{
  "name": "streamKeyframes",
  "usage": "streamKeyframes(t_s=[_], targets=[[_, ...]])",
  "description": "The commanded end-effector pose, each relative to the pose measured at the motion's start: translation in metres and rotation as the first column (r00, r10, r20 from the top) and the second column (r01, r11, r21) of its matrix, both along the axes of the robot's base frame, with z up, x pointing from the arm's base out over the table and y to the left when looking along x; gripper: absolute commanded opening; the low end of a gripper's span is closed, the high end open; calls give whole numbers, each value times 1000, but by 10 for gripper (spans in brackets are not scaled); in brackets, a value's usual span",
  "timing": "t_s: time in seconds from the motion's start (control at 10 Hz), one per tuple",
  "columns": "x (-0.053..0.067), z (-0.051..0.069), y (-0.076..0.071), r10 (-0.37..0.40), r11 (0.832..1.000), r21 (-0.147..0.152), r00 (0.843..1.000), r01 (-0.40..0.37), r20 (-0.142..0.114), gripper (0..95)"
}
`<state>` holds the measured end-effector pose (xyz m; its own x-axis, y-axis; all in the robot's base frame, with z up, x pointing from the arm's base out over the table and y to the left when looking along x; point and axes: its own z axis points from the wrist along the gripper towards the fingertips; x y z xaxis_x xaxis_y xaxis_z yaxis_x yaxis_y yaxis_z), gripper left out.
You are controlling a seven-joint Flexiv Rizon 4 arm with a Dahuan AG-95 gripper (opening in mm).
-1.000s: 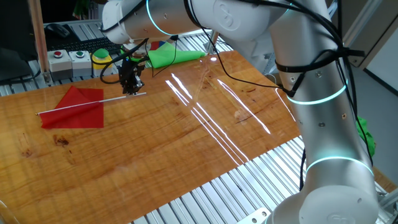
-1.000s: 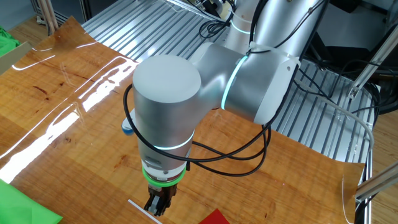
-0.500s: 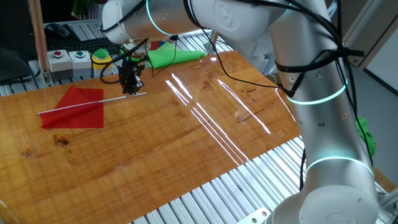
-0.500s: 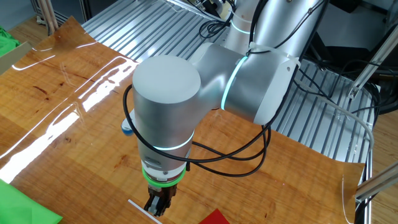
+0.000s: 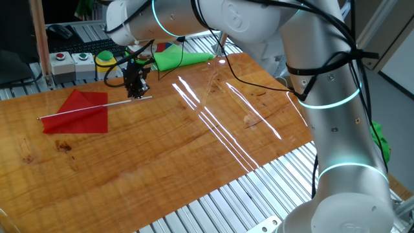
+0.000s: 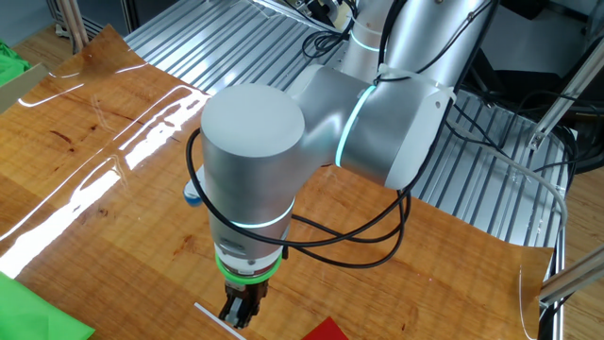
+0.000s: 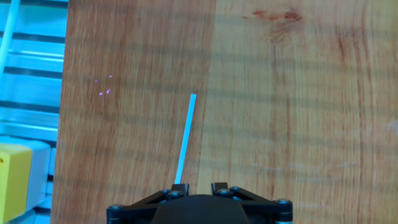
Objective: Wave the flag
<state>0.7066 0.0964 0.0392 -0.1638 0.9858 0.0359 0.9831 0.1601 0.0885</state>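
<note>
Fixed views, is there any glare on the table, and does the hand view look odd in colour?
One fixed view: long white streaks of glare cross the table. The other fixed view: bright glare at left. Hand view: the flag stick looks bluish, sharp, no glare.

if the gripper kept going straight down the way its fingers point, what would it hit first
Most likely the thin white stick of the red cloth flag: the gripper points down right at the stick's free end. The wooden table lies directly beneath. Whether the fingers already touch the stick is unclear.
</note>
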Motion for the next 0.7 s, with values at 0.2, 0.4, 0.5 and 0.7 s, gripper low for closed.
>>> streamKeyframes(t_s=[0.2,0.4,0.5,0.7], targets=[[0,0,0,148,989,-4,989,-148,3,190],[2,-2,1,122,993,-3,992,-122,-7,190],[10,-3,4,101,995,-5,995,-101,-17,190],[21,-2,7,79,997,-5,997,-79,-18,190]])
